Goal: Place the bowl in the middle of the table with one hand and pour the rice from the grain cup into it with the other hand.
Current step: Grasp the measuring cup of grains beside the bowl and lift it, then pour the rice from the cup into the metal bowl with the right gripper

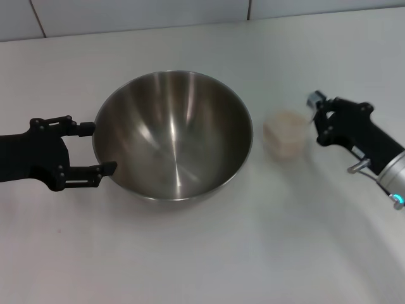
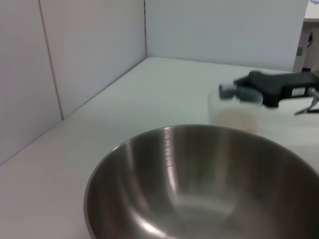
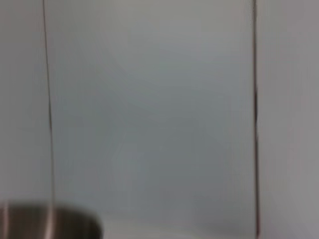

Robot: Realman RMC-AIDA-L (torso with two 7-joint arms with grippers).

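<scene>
Two grippers of mine flank the bowl (image 1: 172, 134), which sits upright near the middle of the table (image 1: 202, 253), its brushed steel inside bare of any grain. My left gripper (image 1: 95, 149) lies on the bowl's left side, fingers spread apart, one fingertip by the rim and the other reaching over it; whether they actually touch the steel I cannot tell, but nothing is clamped between them. From my left wrist the bowl (image 2: 209, 184) fills the foreground, a line of measuring marks stamped inside its wall. To the bowl's right, just beside it and not touching, is the grain cup (image 1: 284, 134), held above the table by my right gripper, holding the rice (image 1: 285, 140) as a pale mass inside its clear walls. My right gripper (image 1: 316, 114) is on the cup's far side from the bowl, its black body reaching in close to the cup's rim; I cannot tell whether its fingers are parted or closed, but they are holding the plastic. The left wrist view shows that same right gripper (image 2: 234, 91) at the cup (image 2: 234, 113) beyond the bowl's far rim. My right wrist camera sees mostly the pale panelled wall (image 3: 149, 109), with a sliver of the bowl's rim (image 3: 50, 221) at one corner.
</scene>
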